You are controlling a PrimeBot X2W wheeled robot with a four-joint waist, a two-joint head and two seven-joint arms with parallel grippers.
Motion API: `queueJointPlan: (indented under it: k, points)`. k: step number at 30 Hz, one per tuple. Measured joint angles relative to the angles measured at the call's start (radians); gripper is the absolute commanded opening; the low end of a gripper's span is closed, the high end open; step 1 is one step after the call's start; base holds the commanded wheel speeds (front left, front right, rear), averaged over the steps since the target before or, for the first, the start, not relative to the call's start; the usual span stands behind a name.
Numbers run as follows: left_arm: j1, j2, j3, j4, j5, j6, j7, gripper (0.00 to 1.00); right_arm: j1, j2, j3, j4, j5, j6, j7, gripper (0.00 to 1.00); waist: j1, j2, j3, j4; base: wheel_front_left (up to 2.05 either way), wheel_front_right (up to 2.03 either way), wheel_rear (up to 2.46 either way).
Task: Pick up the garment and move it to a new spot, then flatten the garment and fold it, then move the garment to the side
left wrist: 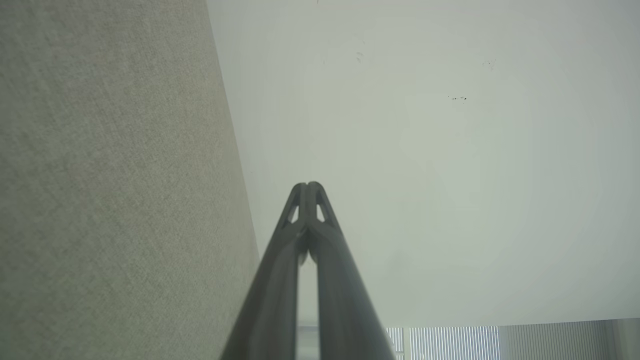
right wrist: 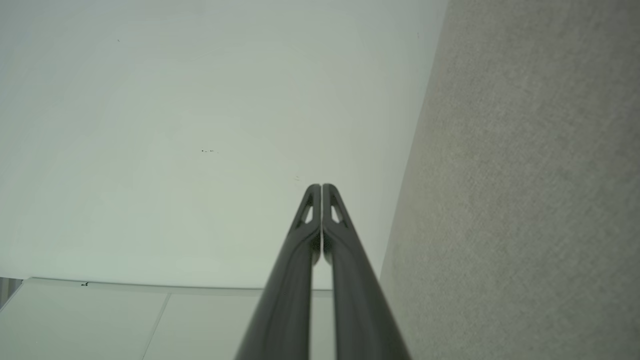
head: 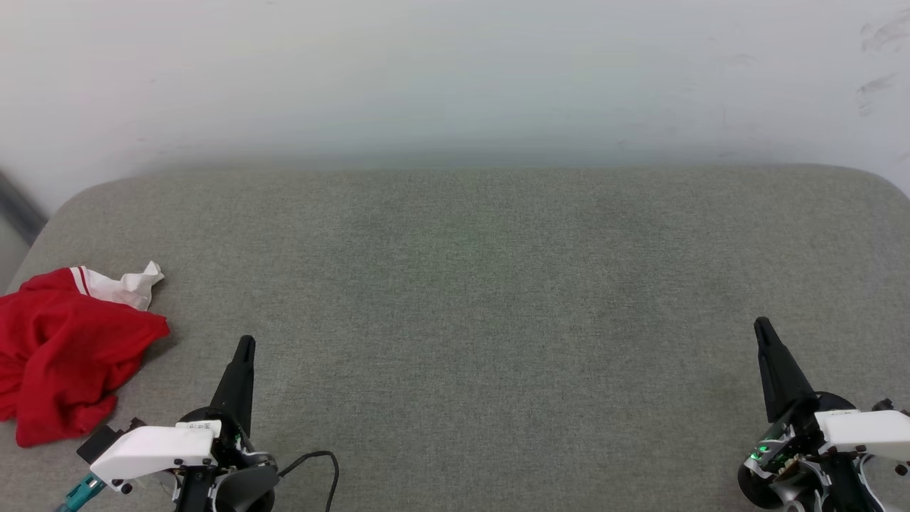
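Note:
The garment (head: 60,355), red with a white sleeve and red-white striped trim, lies crumpled at the left edge of the grey fabric surface (head: 469,284), partly cut off by the head view's left border. My left gripper (head: 245,345) rests at the lower left, just right of the garment and apart from it, shut and empty. At the lower right my right gripper (head: 762,327) is shut with nothing in it. In the left wrist view my left gripper (left wrist: 307,186) has its tips pressed together. In the right wrist view my right gripper (right wrist: 321,187) also shows its tips together.
A pale wall (head: 455,78) rises directly behind the grey surface. The surface has rounded far corners and stretches wide between the two grippers. A black cable (head: 320,462) loops beside the left wrist.

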Motion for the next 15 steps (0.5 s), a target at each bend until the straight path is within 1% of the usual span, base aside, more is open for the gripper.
queueJointPlan:
  k: [15]
  points:
    - [0.000,0.000,0.000,0.000,0.000,0.000,0.000,0.00,0.000,0.000,0.000,0.000,0.000,0.000,0.000,0.00,0.0000,0.0000,0.000,0.000,0.00,0.00,0.00]
